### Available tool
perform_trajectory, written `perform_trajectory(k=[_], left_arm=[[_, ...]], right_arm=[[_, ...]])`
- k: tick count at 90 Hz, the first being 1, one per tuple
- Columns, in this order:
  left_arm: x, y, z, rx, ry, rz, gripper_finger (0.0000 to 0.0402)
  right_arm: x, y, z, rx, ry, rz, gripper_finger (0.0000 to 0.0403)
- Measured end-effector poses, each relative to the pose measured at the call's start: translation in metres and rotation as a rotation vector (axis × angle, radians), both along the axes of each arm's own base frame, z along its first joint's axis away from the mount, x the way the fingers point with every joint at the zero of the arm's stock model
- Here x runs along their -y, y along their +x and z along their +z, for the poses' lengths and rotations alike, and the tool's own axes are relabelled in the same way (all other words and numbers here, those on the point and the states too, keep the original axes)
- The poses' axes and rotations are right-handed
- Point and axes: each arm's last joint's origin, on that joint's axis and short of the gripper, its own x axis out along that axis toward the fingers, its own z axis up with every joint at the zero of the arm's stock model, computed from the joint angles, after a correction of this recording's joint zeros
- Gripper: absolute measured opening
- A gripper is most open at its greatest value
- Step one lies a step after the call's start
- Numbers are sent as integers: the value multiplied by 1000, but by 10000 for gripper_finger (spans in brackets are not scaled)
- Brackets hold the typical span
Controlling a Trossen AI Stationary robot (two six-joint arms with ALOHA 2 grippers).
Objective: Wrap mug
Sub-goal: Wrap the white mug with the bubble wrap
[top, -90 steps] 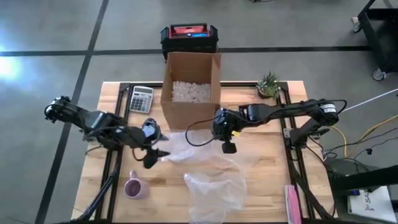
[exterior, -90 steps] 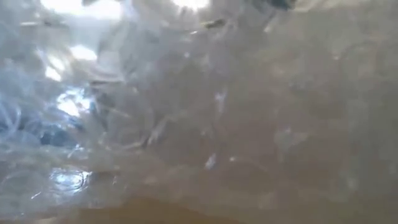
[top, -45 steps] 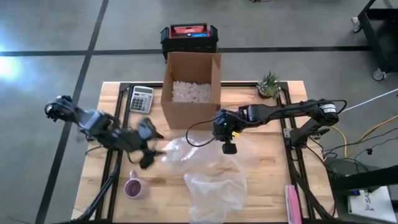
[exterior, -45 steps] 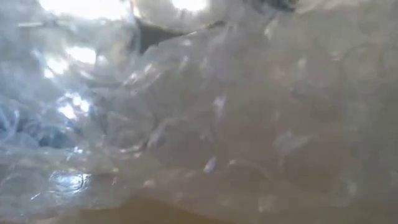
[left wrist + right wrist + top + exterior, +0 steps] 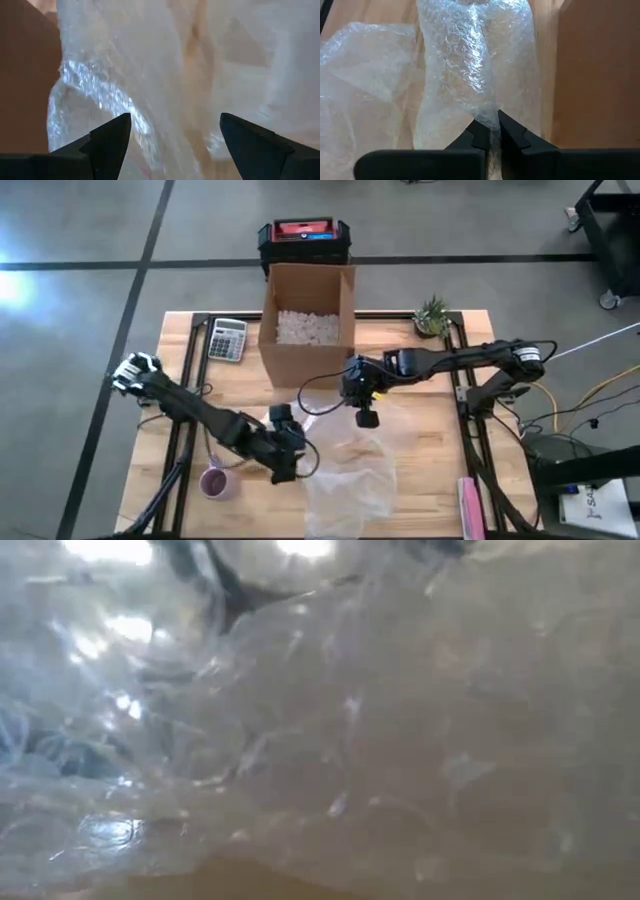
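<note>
A sheet of clear bubble wrap [image 5: 345, 465] lies crumpled on the wooden table, in front of the cardboard box [image 5: 306, 320]. It also fills the low view [image 5: 350, 740]. A pink mug [image 5: 214, 482] stands on the table near the front left, apart from the wrap. My right gripper [image 5: 366, 416] is shut on the wrap's far end. My left gripper [image 5: 286, 458] is open at the wrap's left edge, between mug and wrap. In its wrist view the wrap [image 5: 170, 75] lies just ahead of the spread fingers. My right gripper pinches a bunched far edge of the bubble wrap [image 5: 489, 119] between its two fingertips, coming from above. The wrap hangs down from the pinch and spreads onto the table toward the near edge. My left gripper is at the wrap's left edge; I cannot tell whether it touches it.
The open cardboard box with white packing fill stands at the table's far middle, with a black and red case [image 5: 304, 238] behind it. A calculator [image 5: 227, 338] lies far left, a small plant [image 5: 432, 316] far right, and a pink object [image 5: 470, 506] at the near right edge.
My left arm has swung from the table's left side toward the right and the near edge, and its gripper now sits at the wrap's left edge, close to the mug. My right gripper has kept still, holding the wrap's far end.
</note>
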Motion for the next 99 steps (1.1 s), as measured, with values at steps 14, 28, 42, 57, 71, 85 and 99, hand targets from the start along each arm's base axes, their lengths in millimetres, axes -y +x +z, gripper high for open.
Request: perform_trajectory(k=[14,28,42,57,71,85,99], left_arm=[[1,11,-13,-19,121,100,291],[-5,17,-17,-58,193,176,245],[-7,19,-15,-59,206,175,102],[-8,16,4,-36,186,165,16],[-16,8,49,54,43,168,3],[-34,-10,85,154,-125,218,1],[-42,-23,102,213,-211,234,1]], right_arm=[[0,0,0,2,-1,1,2],[0,0,0,3,-1,3,2],[-1,-1,2,5,2,2,2],[-8,-13,31,10,2,23,2],[-26,-38,61,67,14,72,2],[-35,-64,69,98,36,71,2],[-33,-82,62,84,-42,3,5]])
